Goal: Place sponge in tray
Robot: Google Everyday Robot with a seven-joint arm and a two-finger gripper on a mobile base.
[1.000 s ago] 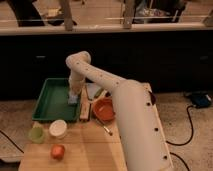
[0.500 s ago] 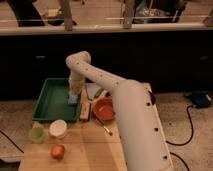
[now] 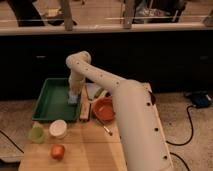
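1. You see a green plastic tray (image 3: 49, 102), rectangular with a raised rim, lying on a pale wooden table (image 3: 85, 147).
2. The sponge (image 3: 73, 99) is a small, soft, light-blue block inside the tray, near its right rim.
3. Your gripper (image 3: 74, 94) hangs over this same place, at the end of the smooth white arm (image 3: 125, 110).
4. Its fingers are drawn narrow together and pinch the sponge from above.
5. A round orange bowl (image 3: 104, 109) stands to the right of the tray, and a round white cup (image 3: 58, 128) stands in front of it.
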